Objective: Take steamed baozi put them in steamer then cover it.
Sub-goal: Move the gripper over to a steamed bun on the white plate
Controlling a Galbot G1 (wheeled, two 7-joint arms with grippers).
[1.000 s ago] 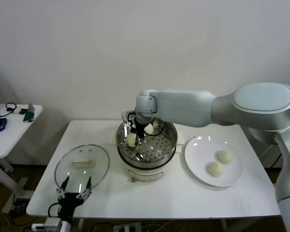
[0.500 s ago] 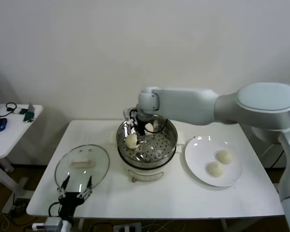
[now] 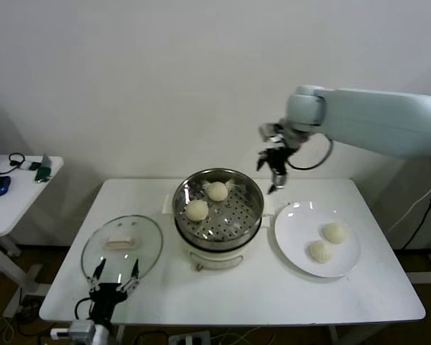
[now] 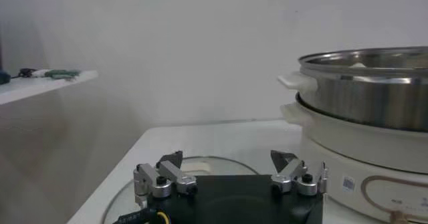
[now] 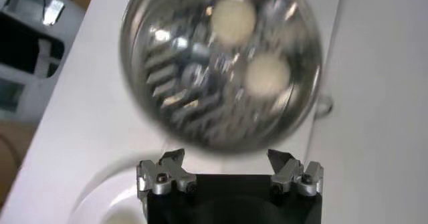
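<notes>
The steamer [image 3: 218, 215], a shiny steel pot on a white base, stands mid-table with two cream-white baozi [image 3: 217, 191] [image 3: 196, 210] on its perforated tray; both also show in the right wrist view [image 5: 233, 19] [image 5: 267, 73]. Two more baozi [image 3: 335, 232] [image 3: 319, 251] lie on the white plate [image 3: 297, 237]. My right gripper [image 3: 271, 172] is open and empty, raised above the table between the steamer and the plate. The glass cover [image 3: 122, 248] with its cream handle lies flat at the front left. My left gripper [image 3: 113, 286] is open at the cover's near edge.
A white side table [image 3: 14, 188] with a mouse and small items stands at the far left. The wall runs close behind the table. The steamer's side also shows in the left wrist view [image 4: 364, 91].
My right gripper let go of a baozi in the steamer, then rose and swung right, out of the pot toward the plate. The left arm has not moved.
</notes>
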